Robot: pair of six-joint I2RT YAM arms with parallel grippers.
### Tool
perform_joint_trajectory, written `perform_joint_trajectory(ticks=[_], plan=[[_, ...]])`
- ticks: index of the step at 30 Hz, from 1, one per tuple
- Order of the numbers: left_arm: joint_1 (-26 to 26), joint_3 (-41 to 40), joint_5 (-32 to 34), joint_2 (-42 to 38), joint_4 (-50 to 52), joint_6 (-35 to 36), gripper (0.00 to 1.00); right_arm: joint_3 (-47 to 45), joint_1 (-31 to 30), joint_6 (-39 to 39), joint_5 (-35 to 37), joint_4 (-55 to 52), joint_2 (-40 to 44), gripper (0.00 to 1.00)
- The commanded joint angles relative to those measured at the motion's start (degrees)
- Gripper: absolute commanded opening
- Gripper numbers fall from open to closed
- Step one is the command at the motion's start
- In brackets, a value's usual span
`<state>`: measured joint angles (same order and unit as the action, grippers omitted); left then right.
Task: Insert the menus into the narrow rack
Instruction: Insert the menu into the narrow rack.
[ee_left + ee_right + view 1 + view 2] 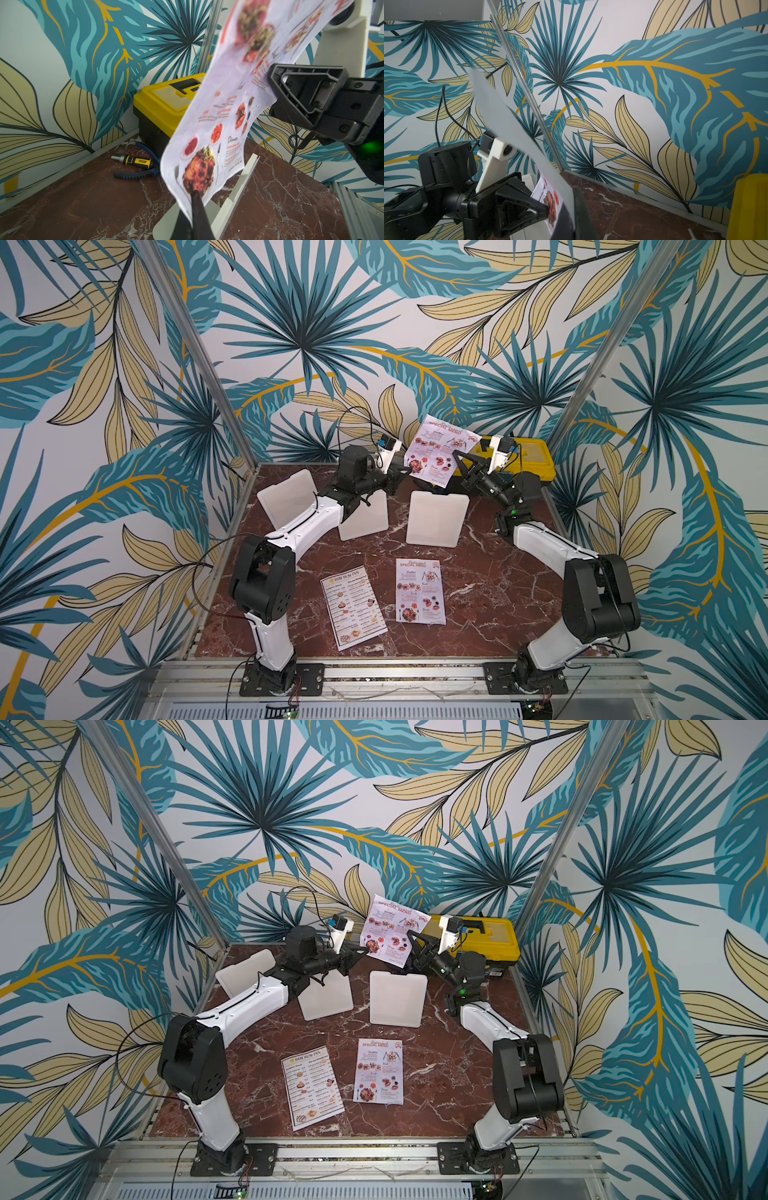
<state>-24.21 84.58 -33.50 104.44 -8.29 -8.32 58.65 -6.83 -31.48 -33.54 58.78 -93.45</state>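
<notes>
Here the raised SPECIAL MENU sheet hangs tilted in the air, above and behind the rightmost white rack, with an arm on each side of it. The left end effector is pressed together on the sheet's lower corner, over a food photo. The right end effector pinches the opposite side edge. On the counter, the second SPECIAL MENU sheet lies flat in front of that rack, and the DIM SUM INN sheet lies in front and to its left.
</notes>
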Motion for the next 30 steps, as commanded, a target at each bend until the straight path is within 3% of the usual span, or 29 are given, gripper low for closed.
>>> perform_joint_trajectory(ticks=[1, 30], plan=[[0.5, 0.5, -1.2, 0.9, -0.2, 0.1, 0.0, -1.8, 0.3, -2.3, -1.2, 5.4, -0.2, 0.0], [0.5, -5.9, -1.2, -3.0, -1.1, -0.4, 0.0, -8.4, 0.3, -4.0, -0.6, 11.1, 0.5, 0.0]])
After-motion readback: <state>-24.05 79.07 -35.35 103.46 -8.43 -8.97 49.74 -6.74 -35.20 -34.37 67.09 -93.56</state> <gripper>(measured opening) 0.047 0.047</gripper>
